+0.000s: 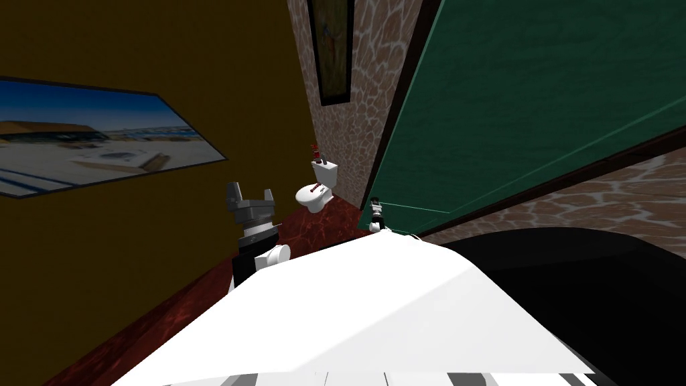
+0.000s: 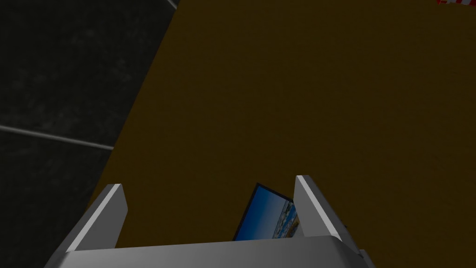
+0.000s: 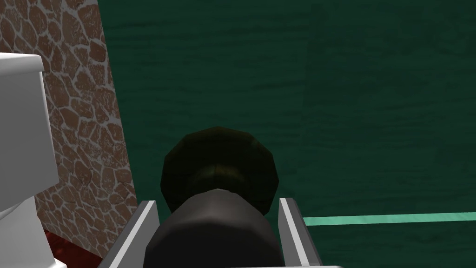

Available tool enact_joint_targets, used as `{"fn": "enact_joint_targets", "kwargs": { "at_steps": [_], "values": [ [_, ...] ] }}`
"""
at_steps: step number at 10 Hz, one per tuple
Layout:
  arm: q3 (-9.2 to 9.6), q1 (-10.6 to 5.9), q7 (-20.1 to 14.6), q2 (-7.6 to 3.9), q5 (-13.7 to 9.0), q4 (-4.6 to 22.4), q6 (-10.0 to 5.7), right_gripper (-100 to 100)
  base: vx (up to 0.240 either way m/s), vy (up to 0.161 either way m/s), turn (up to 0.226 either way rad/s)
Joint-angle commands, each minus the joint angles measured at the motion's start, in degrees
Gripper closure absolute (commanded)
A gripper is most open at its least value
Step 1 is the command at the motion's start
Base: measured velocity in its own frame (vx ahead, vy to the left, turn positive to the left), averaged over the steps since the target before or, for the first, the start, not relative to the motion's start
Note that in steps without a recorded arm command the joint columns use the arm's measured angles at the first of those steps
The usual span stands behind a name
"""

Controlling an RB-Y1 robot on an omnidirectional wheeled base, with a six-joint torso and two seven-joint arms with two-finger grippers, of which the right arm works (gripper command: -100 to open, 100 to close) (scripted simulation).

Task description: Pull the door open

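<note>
Right gripper (image 3: 217, 201) is at the dark door knob (image 3: 216, 230). The two fingers (image 3: 148, 223) sit against the knob's sides, narrower than the other claw's spread, so it is clamped on the knob. Behind the knob is its round dark base plate, flat against the green door (image 3: 334, 93). A thin pale green line (image 3: 386, 218) runs across the door panel next to the right finger.

In the head view the right gripper (image 1: 376, 214) looks small, at the far edge of the green door (image 1: 536, 100). The door takes up the right side and sits in a dark frame against a brown stone-patterned wall (image 1: 365, 100). A narrow framed picture (image 1: 331, 47) hangs on that wall.

A white toilet (image 1: 318, 189) stands on the dark red floor (image 1: 315, 231) past the door edge, against the stone wall. The right wrist view shows the toilet (image 3: 18, 139) beside the wall, well apart from the knob.

Left gripper (image 1: 251, 198) is raised to the robot's left near an ochre wall (image 1: 134, 268), away from the door. Its fingers (image 2: 114, 209) are spread wide and hold nothing. A wide landscape picture (image 1: 87, 137) hangs on the ochre wall.
</note>
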Motion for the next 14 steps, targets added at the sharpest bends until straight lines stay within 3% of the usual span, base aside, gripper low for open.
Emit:
{"fn": "enact_joint_targets", "kwargs": {
  "at_steps": [1, 6, 10, 12, 14],
  "values": [
    [0.78, 0.31, -1.1, -0.56, 0.5, -0.1, 0.01, 100, -0.098, 0.02, 0.1],
    [2.93, 1.15, -4.0, -2.09, 1.7, -0.3, 0.05, 100, -0.197, 0.026, 0.088],
    [5.77, 2.27, -7.9, -4.12, 3.3, -0.6, 0.1, 100, -0.214, -0.023, 0.123],
    [5.79, 1.98, -8.0, -4.38, 3.4, -0.2, -0.27, 100, -0.144, 0.009, 0.039],
    [7.26, 2.48, -9.5, -4.88, 4.3, -0.4, -0.43, 100, -0.188, -0.019, 0.076]
  ]
}}
